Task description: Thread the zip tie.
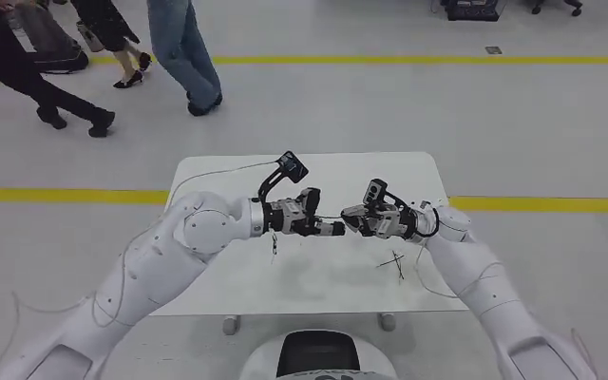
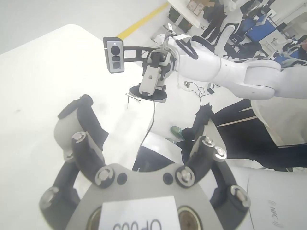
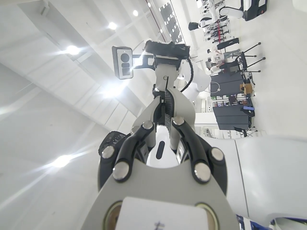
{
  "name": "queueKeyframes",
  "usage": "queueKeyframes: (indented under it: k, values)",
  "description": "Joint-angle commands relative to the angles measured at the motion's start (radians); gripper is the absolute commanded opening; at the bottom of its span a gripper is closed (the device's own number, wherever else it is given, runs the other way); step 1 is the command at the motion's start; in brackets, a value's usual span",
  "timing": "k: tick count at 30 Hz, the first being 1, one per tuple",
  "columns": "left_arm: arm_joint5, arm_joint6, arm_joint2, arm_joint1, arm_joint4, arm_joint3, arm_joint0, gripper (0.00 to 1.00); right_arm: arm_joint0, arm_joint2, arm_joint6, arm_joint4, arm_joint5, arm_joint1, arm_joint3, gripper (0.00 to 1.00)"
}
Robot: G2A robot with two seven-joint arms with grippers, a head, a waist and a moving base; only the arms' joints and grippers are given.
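— Right wrist view first: what have you got there?

— My right gripper (image 3: 165,98) is pinched together on the zip tie (image 3: 169,108). It grips the ribbed strap part-way along, and the thin tip sticks out past my fingertips toward my other arm. All of it is up in the air above the table (image 1: 399,176), between my two wrists.

— And the left side?

— My left gripper (image 2: 145,104) is spread wide, its fingers (image 2: 81,118) well apart with nothing in them. It faces the right one at close range. From there I see a thin dark line trailing down below the right gripper, which I take to be the rest of the strap.

— Where is the head of the tie?

— I cannot tell; it is too small to make out.

— So what worries you?

— Mostly the strap. I judge it thin and bendy, so the free part could sag or swing, and the tip would come in off-line and miss the slot. If I close the left fingers on it crookedly, I could kink it or drag it out of the right grip. Then it would drop among the spare ties (image 1: 394,261) lying on the table near my right arm. The two grippers are also near enough that a careless push could knock them together.
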Motion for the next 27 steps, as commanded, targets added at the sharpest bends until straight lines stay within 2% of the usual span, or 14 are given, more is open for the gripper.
queueKeyframes:
  k: [1, 6, 16, 18, 19, 20, 23, 27]
  values:
    - [0.0, 0.0, 0.0, 0.0, 0.001, 0.0, 0.0, 1.0, 0.0, 0.0, 0.0, 0.0, 0.0, 0.0, 0.0, 0.0]
    - [0.011, 0.011, 0.002, -0.001, 0.025, -0.002, 0.004, 1.0, -0.018, 0.009, -0.038, 0.016, -0.011, 0.0, -0.033, 0.0]
    - [0.003, -0.008, -0.001, -0.002, 0.03, 0.005, 0.002, 0.98, -0.037, 0.02, -0.037, -0.008, -0.001, 0.009, -0.077, 0.0]
    - [0.007, -0.011, -0.001, -0.002, 0.034, 0.009, 0.002, 0.86, -0.038, 0.018, -0.039, -0.015, 0.002, 0.01, -0.081, 0.0]
    - [0.006, -0.011, -0.002, -0.002, 0.033, 0.011, 0.002, 0.69, -0.038, 0.018, -0.038, -0.016, 0.002, 0.01, -0.083, 0.0]
    - [0.004, -0.013, -0.002, -0.002, 0.033, 0.013, 0.002, 0.6, -0.038, 0.018, -0.037, -0.016, 0.002, 0.011, -0.085, 0.0]
    - [0.002, -0.016, -0.003, -0.003, 0.033, 0.014, 0.002, 0.47, -0.04, 0.018, -0.033, -0.016, -0.002, 0.011, -0.091, 0.0]
    - [0.0, -0.026, -0.001, -0.004, 0.028, 0.009, -0.001, 0.44, -0.043, 0.022, -0.035, -0.011, -0.011, 0.012, -0.098, 0.0]
